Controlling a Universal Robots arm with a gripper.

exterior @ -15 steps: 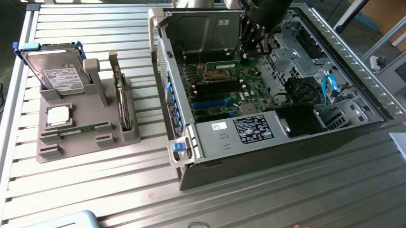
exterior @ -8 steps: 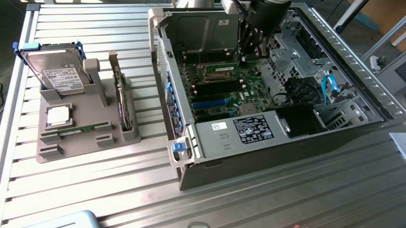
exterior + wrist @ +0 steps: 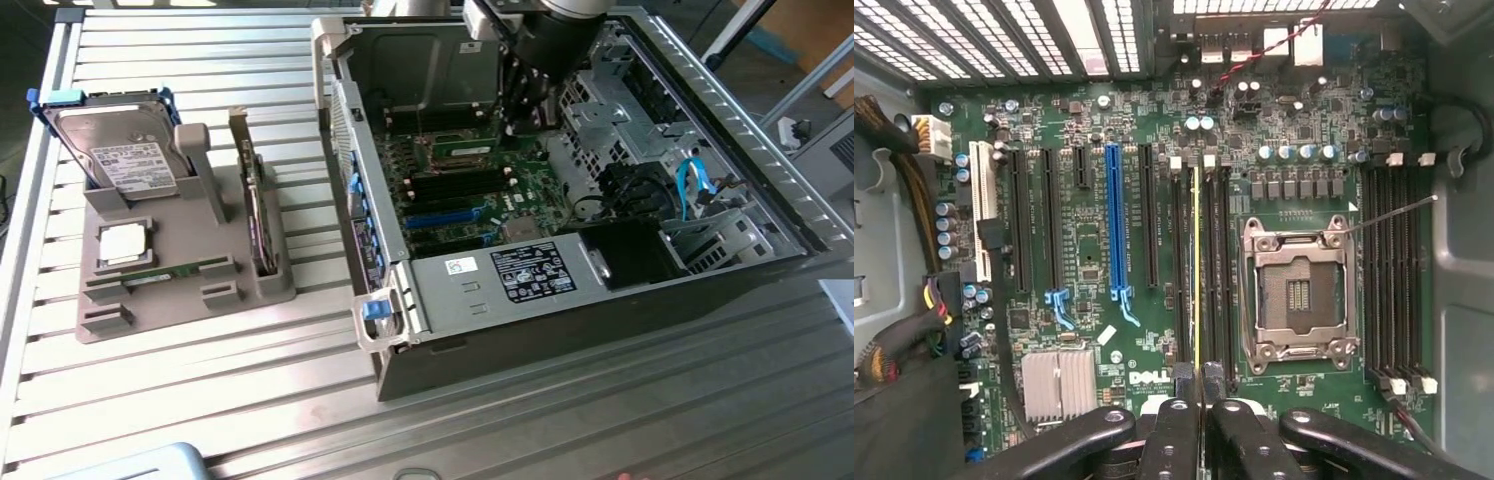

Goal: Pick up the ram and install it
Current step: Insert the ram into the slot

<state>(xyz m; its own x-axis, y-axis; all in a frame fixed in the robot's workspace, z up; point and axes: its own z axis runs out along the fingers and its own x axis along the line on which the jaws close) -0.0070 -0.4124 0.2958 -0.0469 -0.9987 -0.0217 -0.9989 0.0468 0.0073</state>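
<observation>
I am clamping my gripper [image 3: 1199, 388] shut on the ram [image 3: 1197, 260], holding it edge-on inside the open computer case [image 3: 454, 350]. It is hanging over the motherboard [image 3: 1089, 250], lined up along the black memory slots [image 3: 1226, 250] just beside the CPU socket [image 3: 1299, 290]; I cannot tell whether it is touching a slot.

my pincer [image 3: 523, 112] reaches down into the open computer case [image 3: 694, 290], low over the green motherboard [image 3: 454, 190]. at the exterior view's left, well apart from the case, a grey holder [image 3: 107, 300] on the slatted metal table [image 3: 200, 380] carries a hard drive [image 3: 120, 155], an upright expansion card [image 3: 251, 200] and a ram stick [image 3: 167, 272] standing on its long edge.
</observation>
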